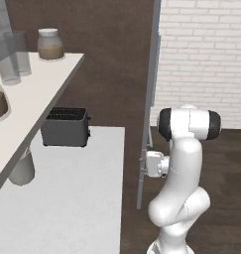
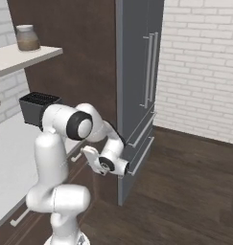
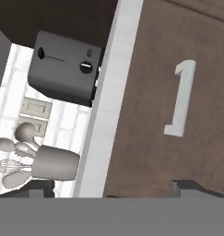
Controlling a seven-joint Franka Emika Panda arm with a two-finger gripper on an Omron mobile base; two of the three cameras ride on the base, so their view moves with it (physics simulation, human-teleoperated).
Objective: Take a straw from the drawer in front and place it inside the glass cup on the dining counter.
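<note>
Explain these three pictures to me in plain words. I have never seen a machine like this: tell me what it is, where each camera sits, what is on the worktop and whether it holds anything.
The white jointed thing is a robot arm in a computer-drawn kitchen. Two cameras ride on its base behind it, one to its left, one to its right. The third sits on its hand and looks along the gripper, whose two dark fingertips stand wide apart at the bottom edge with nothing between them. That hand picture faces a closed brown drawer with a pale handle. On the white worktop stand a black toaster and a grey pot of cooking utensils. A shelf above carries two jars and two tall glasses.
</note>
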